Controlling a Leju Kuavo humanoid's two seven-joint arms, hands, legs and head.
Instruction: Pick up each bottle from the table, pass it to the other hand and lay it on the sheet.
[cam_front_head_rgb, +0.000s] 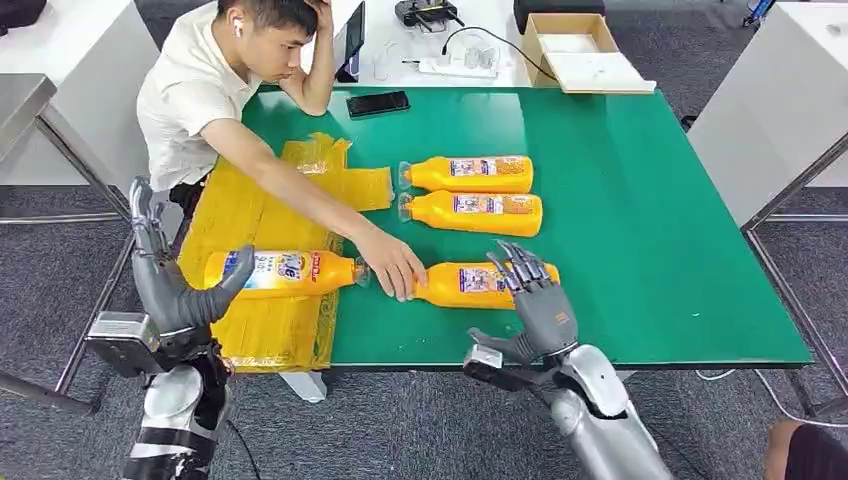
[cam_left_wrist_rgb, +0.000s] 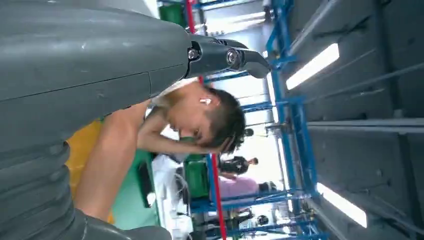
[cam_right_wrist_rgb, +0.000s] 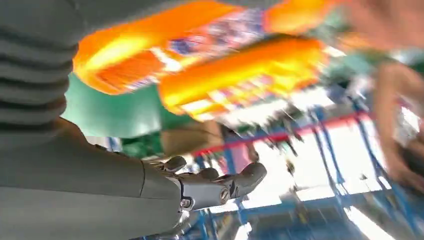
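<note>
An orange bottle (cam_front_head_rgb: 280, 272) lies on the yellow sheet (cam_front_head_rgb: 260, 200) at the table's left. My left hand (cam_front_head_rgb: 170, 270) stands open just left of it, fingers up, thumb close to the bottle's base; its fingers (cam_left_wrist_rgb: 225, 55) hold nothing. Three more orange bottles lie on the green table: far (cam_front_head_rgb: 470, 174), middle (cam_front_head_rgb: 475, 212) and near (cam_front_head_rgb: 470, 284). My right hand (cam_front_head_rgb: 535, 300) is open, its fingertips over the near bottle's base end. The right wrist view shows blurred bottles (cam_right_wrist_rgb: 150, 45) beyond spread fingers (cam_right_wrist_rgb: 220, 185). A person's hand (cam_front_head_rgb: 392, 265) rests at the near bottle's cap.
The person sits at the table's (cam_front_head_rgb: 640, 200) far left corner, one arm stretched across the sheet. A black phone (cam_front_head_rgb: 377, 103) lies at the far edge. A cardboard box (cam_front_head_rgb: 580, 50) and cables sit on a white desk behind. The table's right half is bare.
</note>
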